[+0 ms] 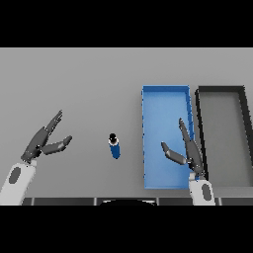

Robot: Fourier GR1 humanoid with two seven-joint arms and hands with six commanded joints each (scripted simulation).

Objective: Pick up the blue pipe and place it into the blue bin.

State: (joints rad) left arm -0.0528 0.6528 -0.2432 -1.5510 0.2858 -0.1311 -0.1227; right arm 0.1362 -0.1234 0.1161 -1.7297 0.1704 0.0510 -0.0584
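**Pipe stands free, both hands spread and waiting**

Grey table (74, 79) runs the full width of the head view, and near its middle stands the blue pipe (114, 147), a short blue cylinder with a dark cap at its top end. It seems to be upright, touching nothing, so it is not yet picked up.

Just to the pipe's right lies the blue bin (146, 138), a long shallow tray whose near wall sits close to the pipe but apart from it. That closeness looks deliberate: a short carry sideways would end over the bin's floor. Beyond it, side by side with the blue one, is a dark bin (199, 108) with a grey floor, a likely decoy for the drop.

The right hand (189, 150) hovers above the blue bin's right half, fingers straight and thumb spread wide, holding nothing. The left hand (43, 141) shows well to the pipe's left over bare table, fingers likewise straight and parted from the thumb. By my reading, the left hand is the better placed to reach across.
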